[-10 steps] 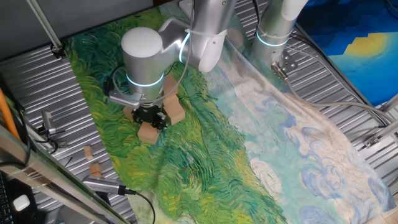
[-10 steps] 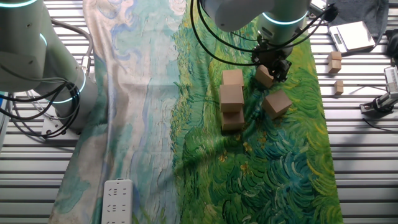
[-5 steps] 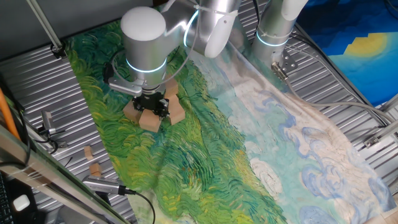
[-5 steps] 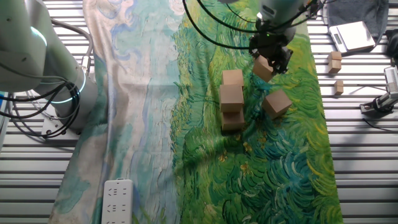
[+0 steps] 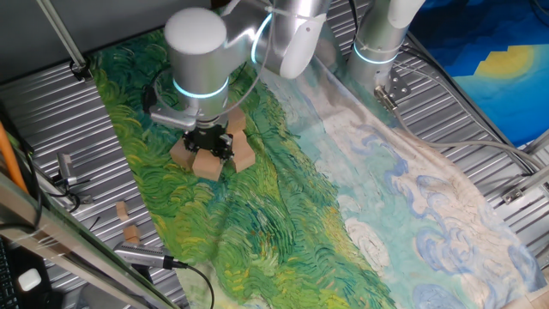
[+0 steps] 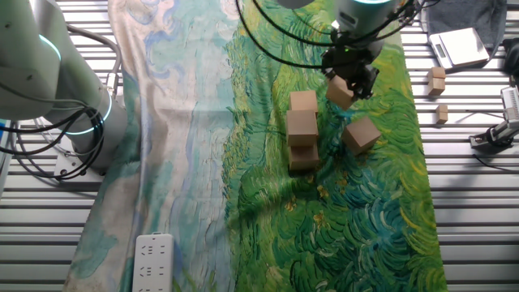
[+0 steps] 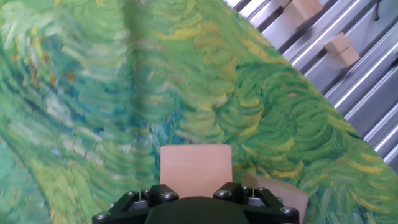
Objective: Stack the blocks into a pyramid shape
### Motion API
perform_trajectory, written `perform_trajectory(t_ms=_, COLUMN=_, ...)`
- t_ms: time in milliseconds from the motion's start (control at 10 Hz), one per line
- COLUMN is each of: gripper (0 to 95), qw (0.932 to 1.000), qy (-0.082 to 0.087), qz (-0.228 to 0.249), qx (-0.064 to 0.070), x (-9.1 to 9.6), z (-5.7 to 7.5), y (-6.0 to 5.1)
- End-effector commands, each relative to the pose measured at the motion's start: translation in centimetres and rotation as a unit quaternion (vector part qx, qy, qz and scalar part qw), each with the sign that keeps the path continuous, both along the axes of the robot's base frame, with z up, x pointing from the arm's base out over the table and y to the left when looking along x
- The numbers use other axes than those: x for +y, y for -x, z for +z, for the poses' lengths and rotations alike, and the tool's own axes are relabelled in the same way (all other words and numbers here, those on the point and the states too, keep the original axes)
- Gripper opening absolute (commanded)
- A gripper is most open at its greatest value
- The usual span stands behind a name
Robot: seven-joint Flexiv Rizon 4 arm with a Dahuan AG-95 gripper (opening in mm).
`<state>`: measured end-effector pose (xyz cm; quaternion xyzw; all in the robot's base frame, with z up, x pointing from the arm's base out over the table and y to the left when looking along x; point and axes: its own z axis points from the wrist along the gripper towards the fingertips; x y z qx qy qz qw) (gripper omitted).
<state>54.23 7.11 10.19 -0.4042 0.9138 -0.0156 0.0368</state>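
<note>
Ribbed metal tabletop (image 6: 470,243) w/ a green-and-blue painted cloth (image 6: 365,227) spread over it; second robot arm (image 6: 49,73) parked at left of the other fixed view; small tan wooden bits (image 6: 438,81) on bare metal, upper right.

Tool (image 6: 347,79) is clamped on one wooden cube (image 6: 341,91), lifted clear of the cloth, upper centre-right of that view; hand view shows the same cube (image 7: 196,171) seated between the fingers at bottom centre. Small stack of cubes (image 6: 302,130) lies just left of it, one resting on top of two others; a loose cube (image 6: 361,135) sits tilted below-right, apart from the stack.

Handling, as a judgement: plain unpainted wood, so light, rigid, not fragile, decent friction; flat parallel faces suit a pinch across opposite sides, mid-height, square-on. Soft wrinkled cloth underneath may let stacked cubes rock; set down flat & gently.
</note>
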Motion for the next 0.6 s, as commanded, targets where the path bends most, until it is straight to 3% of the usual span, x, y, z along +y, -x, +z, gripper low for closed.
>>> perform_trajectory(t_ms=100, gripper=0.0, qw=0.9999, qy=-0.009, qz=-0.003, qx=0.009, x=-0.3, z=0.6, y=0.4)
perform_trajectory(t_ms=600, gripper=0.0, qw=0.9994, qy=-0.025, qz=-0.014, qx=0.018, x=-1.2, z=2.0, y=1.6)
